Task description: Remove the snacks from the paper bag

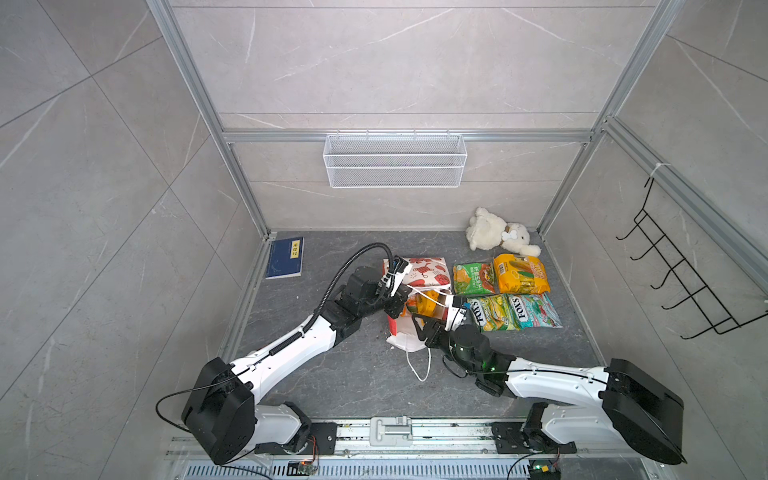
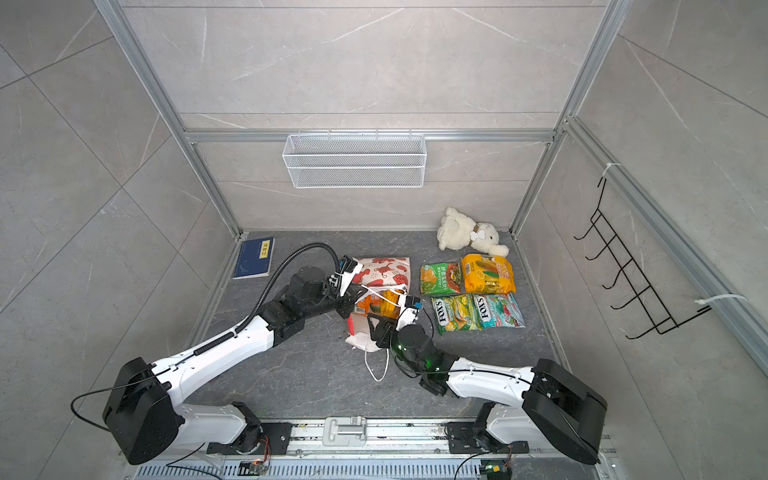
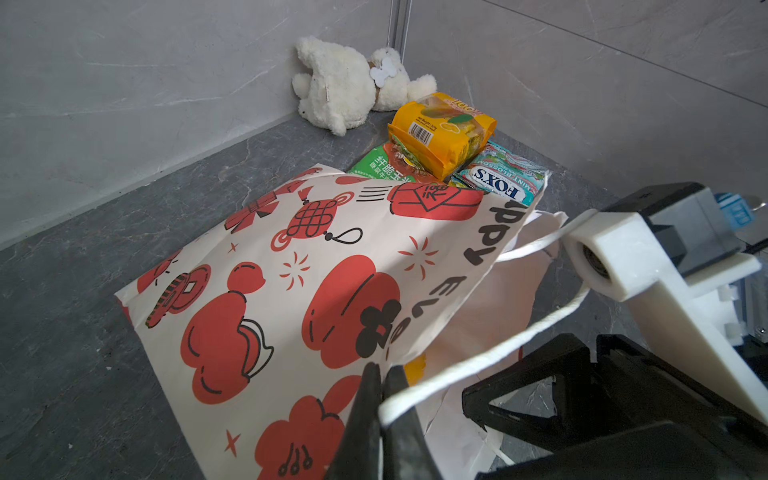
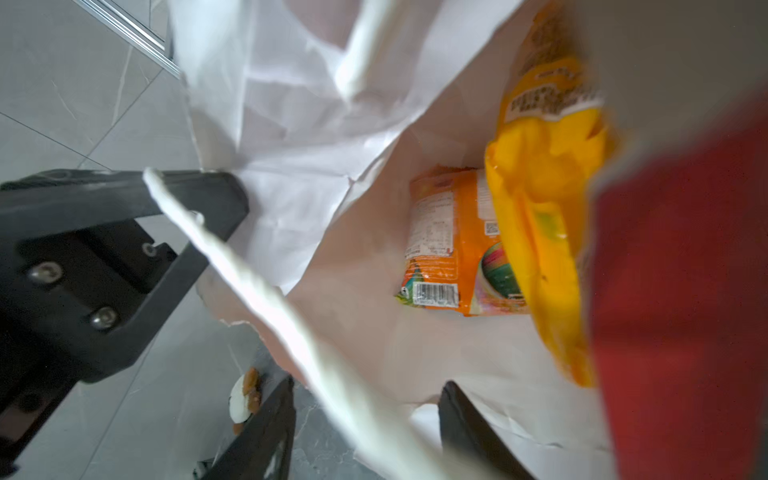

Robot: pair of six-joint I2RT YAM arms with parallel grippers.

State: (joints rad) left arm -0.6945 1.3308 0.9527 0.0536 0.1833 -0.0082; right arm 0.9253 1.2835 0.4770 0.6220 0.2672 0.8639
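Left claw (image 3: 382, 372) clamped shut on paper bag (image 1: 428, 268) rim. Right claw (image 4: 365, 432) spread open at bag mouth. Orange packet (image 4: 449, 241) and yellow packet (image 4: 540, 199) lay inside. Right of bag, on desk (image 1: 332, 374): green packet (image 1: 473, 277), corn packet (image 1: 521, 274), two FOX'S packets (image 1: 536, 311).

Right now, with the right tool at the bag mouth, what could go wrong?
1. The cord handle lies across the gap of the open right tool; closing may catch it instead of the yellow packet.
2. The left tool pinches only the rim of the paper bag; a hard pull could tear it.
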